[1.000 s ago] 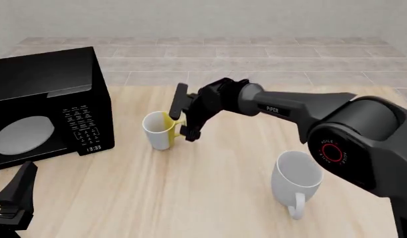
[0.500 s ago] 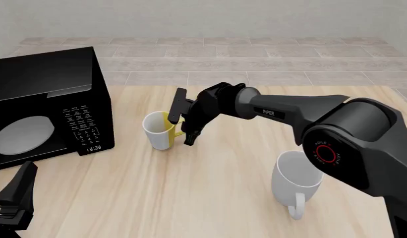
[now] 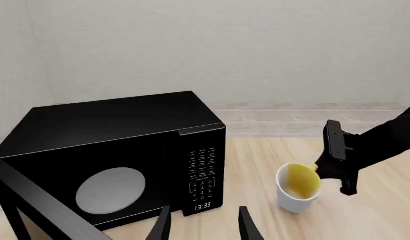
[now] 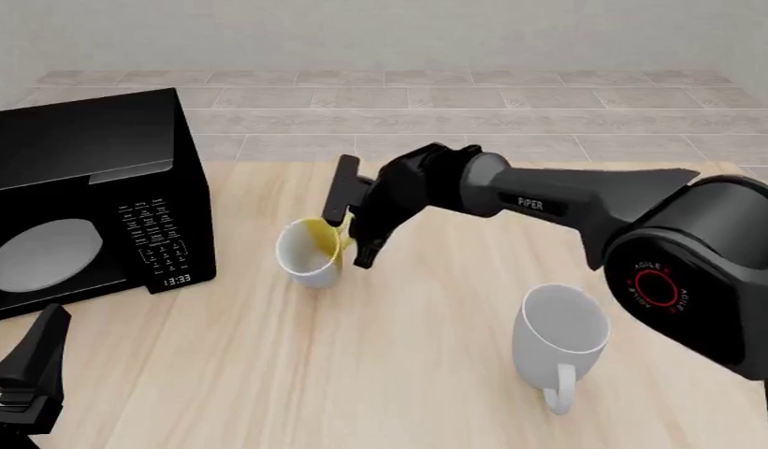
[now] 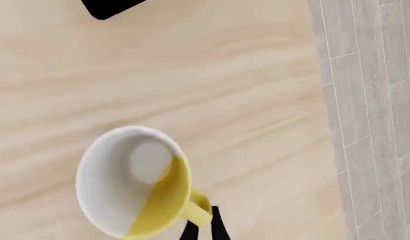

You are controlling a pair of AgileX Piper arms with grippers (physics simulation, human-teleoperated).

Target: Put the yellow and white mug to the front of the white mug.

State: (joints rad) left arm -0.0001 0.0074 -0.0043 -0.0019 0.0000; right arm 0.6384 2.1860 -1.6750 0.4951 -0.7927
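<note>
Yellow and white mug [image 4: 311, 254] sits left of centre in my front view, tilted so its open mouth leans toward the front camera; whether its base is lifted off the wooden table [image 4: 397, 374] I cannot tell. My right gripper [image 4: 346, 224] reaches in from the right of that frame, its black fingers pinching the mug's yellow handle. My right wrist view looks down into the cup [image 5: 135, 182]: a white inner wall on one side, yellow on the other, with the yellow handle running into two thin dark fingertips [image 5: 216, 229] pressed together at the bottom edge of the frame.

I see the white mug [image 4: 558, 339] at the lower right of the front view, upright, its loop handle pointing toward the bottom of the frame. It stands well apart from the two-tone mug.

A black microwave [image 4: 91, 201] fills the left side of the front view, its round grey door window facing me and a keypad on its right. My left gripper [image 4: 28, 374] rests in the lower left corner of that view, holding nothing. In my left wrist view its two fingers [image 3: 161, 227] stand spread at the bottom edge, with the microwave [image 3: 118, 165] at left and the tilted mug [image 3: 298, 187] at right, the right gripper [image 3: 338, 160] at its handle.
</note>
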